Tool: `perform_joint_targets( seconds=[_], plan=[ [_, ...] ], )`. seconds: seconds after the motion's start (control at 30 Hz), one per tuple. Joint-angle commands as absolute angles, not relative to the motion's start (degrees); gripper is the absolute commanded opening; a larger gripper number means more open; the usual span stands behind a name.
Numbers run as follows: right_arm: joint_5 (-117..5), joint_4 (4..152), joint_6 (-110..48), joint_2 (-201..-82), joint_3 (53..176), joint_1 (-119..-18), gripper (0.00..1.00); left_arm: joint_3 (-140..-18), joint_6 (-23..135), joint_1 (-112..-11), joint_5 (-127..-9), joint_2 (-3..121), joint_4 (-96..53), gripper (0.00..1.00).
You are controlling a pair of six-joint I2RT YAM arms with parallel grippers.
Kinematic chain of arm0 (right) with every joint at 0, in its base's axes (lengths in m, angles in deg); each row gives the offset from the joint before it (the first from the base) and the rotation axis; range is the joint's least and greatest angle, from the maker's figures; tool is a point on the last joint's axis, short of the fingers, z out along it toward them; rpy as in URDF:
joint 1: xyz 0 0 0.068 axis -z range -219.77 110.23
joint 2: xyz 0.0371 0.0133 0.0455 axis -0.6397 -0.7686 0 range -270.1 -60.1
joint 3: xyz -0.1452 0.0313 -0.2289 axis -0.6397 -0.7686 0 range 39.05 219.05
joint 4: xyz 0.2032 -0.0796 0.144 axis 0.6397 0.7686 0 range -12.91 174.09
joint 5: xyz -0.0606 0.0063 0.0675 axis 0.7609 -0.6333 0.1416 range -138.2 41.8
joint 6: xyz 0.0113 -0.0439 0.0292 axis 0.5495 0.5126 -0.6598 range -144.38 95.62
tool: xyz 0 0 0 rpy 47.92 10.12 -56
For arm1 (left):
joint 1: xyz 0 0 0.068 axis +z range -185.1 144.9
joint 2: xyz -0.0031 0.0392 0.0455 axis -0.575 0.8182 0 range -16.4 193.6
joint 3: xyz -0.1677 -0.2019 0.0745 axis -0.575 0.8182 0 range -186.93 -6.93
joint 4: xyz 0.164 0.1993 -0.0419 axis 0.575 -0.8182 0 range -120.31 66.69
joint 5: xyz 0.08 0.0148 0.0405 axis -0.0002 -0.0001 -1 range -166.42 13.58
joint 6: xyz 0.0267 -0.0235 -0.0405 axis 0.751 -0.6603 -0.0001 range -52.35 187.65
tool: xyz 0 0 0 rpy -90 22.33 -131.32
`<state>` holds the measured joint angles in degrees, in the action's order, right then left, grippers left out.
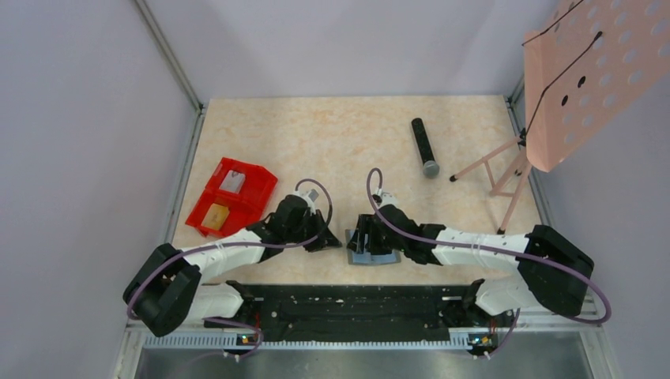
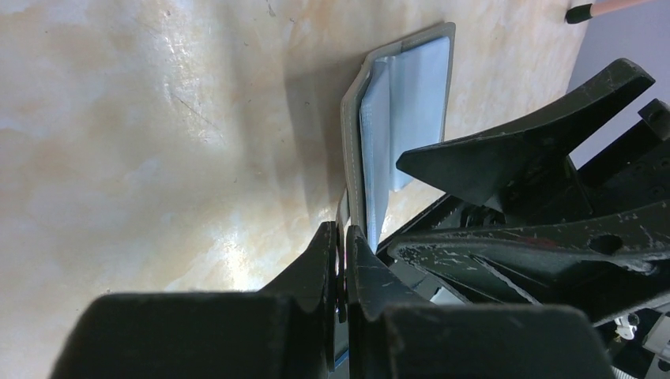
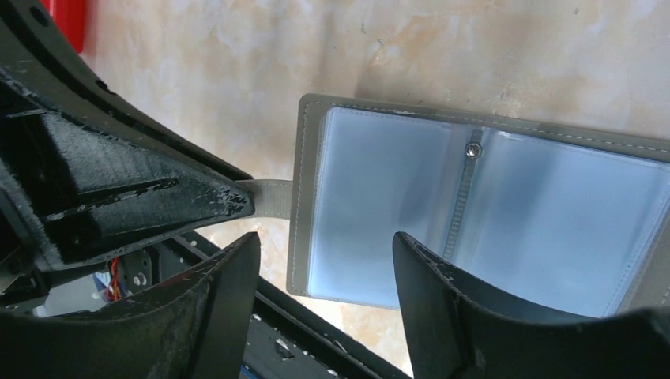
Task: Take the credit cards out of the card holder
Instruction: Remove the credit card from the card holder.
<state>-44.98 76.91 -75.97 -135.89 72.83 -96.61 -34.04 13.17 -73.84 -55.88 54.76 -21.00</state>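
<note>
The card holder (image 1: 379, 257) is held open above the table near the front edge, between both grippers. In the right wrist view it (image 3: 521, 213) shows a grey border and pale blue inner panels, with a grey strap (image 3: 272, 197) at its left edge. No card stands out from the panels. My left gripper (image 1: 336, 241) is shut on that strap, as the left wrist view (image 2: 341, 237) shows, with the card holder (image 2: 411, 95) just beyond it. My right gripper (image 1: 365, 237) is open and hangs over the holder's left panel (image 3: 324, 260), its jaws wide apart.
A red two-compartment bin (image 1: 233, 196) with small items stands at the left. A black microphone (image 1: 424, 147) lies at the back right. A pink music stand (image 1: 585, 79) stands on the right. A black rail (image 1: 348, 304) runs along the front edge.
</note>
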Motion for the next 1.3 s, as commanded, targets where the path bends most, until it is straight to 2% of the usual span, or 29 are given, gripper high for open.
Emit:
perform_joint_targets(
  seconds=[0.0, 0.33, 0.67, 0.77, 0.87, 1.27],
  plan=[
    [-41.32, 78.90, -74.50, -137.57, 76.45, -97.99, 0.60, -33.22, 12.39, -74.21, -55.74, 52.34, -18.63, 0.00],
    [-41.41, 79.93, -73.67, -140.10, 77.37, -98.48, 0.53, -33.36, 12.67, -74.29, -56.37, 50.82, -20.15, 0.00],
    [-40.83, 80.60, -73.50, -139.07, 77.54, -98.49, 0.40, -33.91, 13.69, -74.29, -57.34, 50.49, -22.03, 0.00],
    [-40.64, 80.80, -73.51, -138.65, 77.67, -98.56, 0.41, -33.83, 13.86, -74.30, -57.43, 50.44, -22.25, 0.00],
    [-40.35, 81.54, -73.41, -138.10, 78.03, -98.55, 0.49, -33.83, 13.95, -74.30, -57.52, 50.22, -22.63, 0.00],
    [-41.10, 80.95, -73.40, -138.60, 78.12, -98.57, 0.45, -33.83, 14.30, -74.30, -57.87, 49.61, -23.05, 0.00]
  ],
)
